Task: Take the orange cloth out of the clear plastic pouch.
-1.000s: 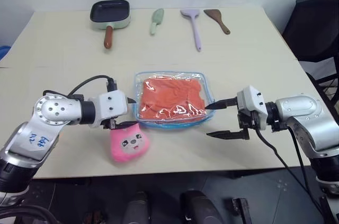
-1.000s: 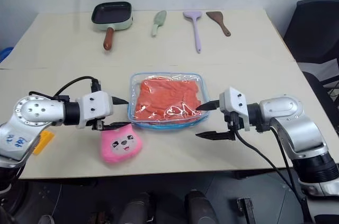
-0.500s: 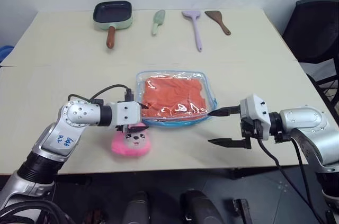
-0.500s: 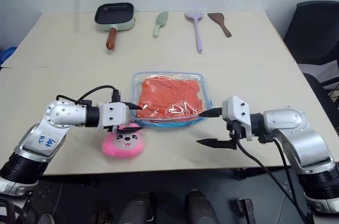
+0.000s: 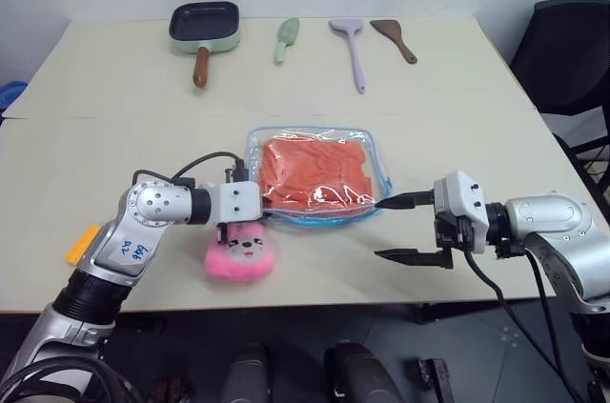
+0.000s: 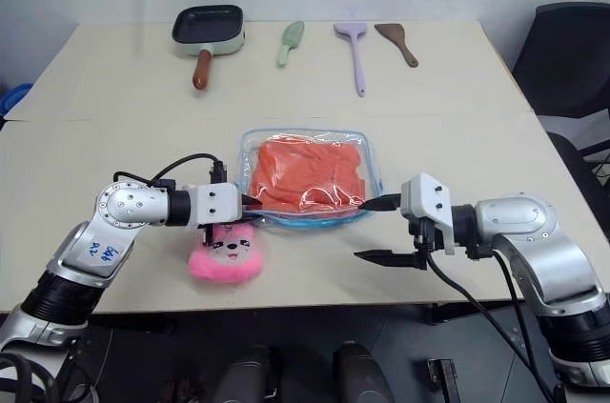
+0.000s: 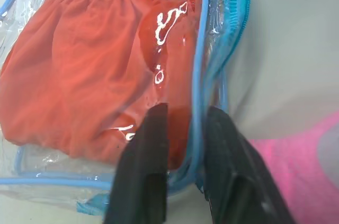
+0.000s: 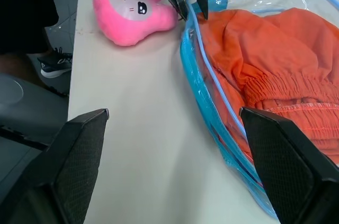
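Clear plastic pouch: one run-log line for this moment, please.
left gripper: shut on clear plastic pouch edge | right gripper: open, beside pouch | orange cloth: inside pouch

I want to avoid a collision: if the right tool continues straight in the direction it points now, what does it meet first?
Probably the clear plastic pouch: the open right tool points at its near right edge, with the orange cloth inside. Its lower finger may pass in front.

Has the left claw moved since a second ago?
Yes. The left claw has shifted toward the clear plastic pouch, from beside the pink plush charm to the pouch's near-left corner, and shut on its edge.
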Tool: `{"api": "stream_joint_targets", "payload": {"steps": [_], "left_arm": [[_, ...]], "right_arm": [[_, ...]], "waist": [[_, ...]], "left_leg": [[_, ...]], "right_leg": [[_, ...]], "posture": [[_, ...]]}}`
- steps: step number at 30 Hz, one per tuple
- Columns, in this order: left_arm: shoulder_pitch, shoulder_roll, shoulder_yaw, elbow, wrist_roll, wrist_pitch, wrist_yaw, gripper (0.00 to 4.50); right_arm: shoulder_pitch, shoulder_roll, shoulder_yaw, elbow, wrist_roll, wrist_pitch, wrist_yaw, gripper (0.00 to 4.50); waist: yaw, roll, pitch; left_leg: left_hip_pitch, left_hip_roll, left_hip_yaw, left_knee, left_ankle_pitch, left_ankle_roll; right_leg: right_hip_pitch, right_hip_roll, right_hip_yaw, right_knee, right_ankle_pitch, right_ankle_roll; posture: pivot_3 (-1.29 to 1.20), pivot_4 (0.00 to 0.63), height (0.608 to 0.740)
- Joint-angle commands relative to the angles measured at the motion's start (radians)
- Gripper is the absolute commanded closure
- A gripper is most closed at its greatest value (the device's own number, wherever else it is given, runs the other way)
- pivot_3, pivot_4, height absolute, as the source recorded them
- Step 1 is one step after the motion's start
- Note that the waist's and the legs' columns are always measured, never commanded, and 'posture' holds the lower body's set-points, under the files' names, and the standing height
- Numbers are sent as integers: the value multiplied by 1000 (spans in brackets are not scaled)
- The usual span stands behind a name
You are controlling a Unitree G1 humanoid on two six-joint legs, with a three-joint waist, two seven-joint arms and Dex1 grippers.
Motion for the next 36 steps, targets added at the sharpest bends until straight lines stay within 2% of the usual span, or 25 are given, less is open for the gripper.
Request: {"api": "stream_joint_targets", "payload": {"steps": [1, 5, 8, 12, 16, 20, 23, 27, 36], "left_arm": [[16, -24, 46, -59, -62, 71, 8, 4471], [17, -123, 146, -129, -203, 292, 78, 4471], [28, -163, 188, -166, -251, 373, 119, 4500], [42, -186, 209, -216, -284, 438, 166, 4500], [79, -173, 191, -251, -278, 434, 178, 4500], [97, -163, 173, -256, -263, 412, 182, 4500], [97, -166, 167, -254, -261, 408, 192, 4500], [90, -167, 159, -259, -265, 412, 202, 4500], [96, -162, 154, -271, -266, 411, 202, 4500]], "right_arm": [[3, 1, -12, -32, 0, -21, -8, 356], [-12, 23, 13, -12, -32, -41, -32, 356], [-35, 62, 46, 11, -76, -62, -72, 969], [-61, 117, 102, 31, -134, -101, -104, 2304], [-141, 199, 169, 141, -261, -185, -190, 3663], [-195, 255, 216, 243, -333, -289, -202, 3663], [-219, 291, 262, 323, -412, -393, -230, 3031], [-237, 332, 289, 394, -491, -494, -282, 1761], [-281, 393, 274, 476, -508, -534, -325, 1761]], "waist": [[1, 0, 0], [10, 0, 0], [11, 0, 0], [10, 0, 0], [5, -1, 0], [6, -1, 0], [6, -1, 0], [6, -1, 0], [-2, -1, 0]], "left_leg": [[0, 0, 0, 0, 0, 0], [0, 0, 0, 1, 0, 0], [0, 0, -1, 1, 0, 0], [0, 0, -1, 1, 0, -1], [0, 0, -1, 1, 1, -2], [0, 0, -1, 1, 2, -3], [0, 0, -1, 1, 2, -4], [0, 0, -1, 1, 2, -4], [0, 0, -1, 1, 3, -5]], "right_leg": [[0, 0, 0, 0, 0, 0], [0, 0, 0, 0, 0, 0], [0, 0, -1, 1, 0, 0], [0, 0, -1, 1, 0, 0], [0, 1, -1, 1, 0, 0], [-1, 0, -1, 1, 0, 0], [-1, 0, -1, 1, 0, 0], [-1, 0, -1, 1, 0, 0], [-1, 0, -1, 2, 0, 0]], "posture": [[0, 150, 740], [0, 150, 740], [0, 150, 740], [0, 150, 740], [0, 150, 740], [0, 150, 740], [0, 150, 740], [0, 150, 740], [0, 150, 740]]}}
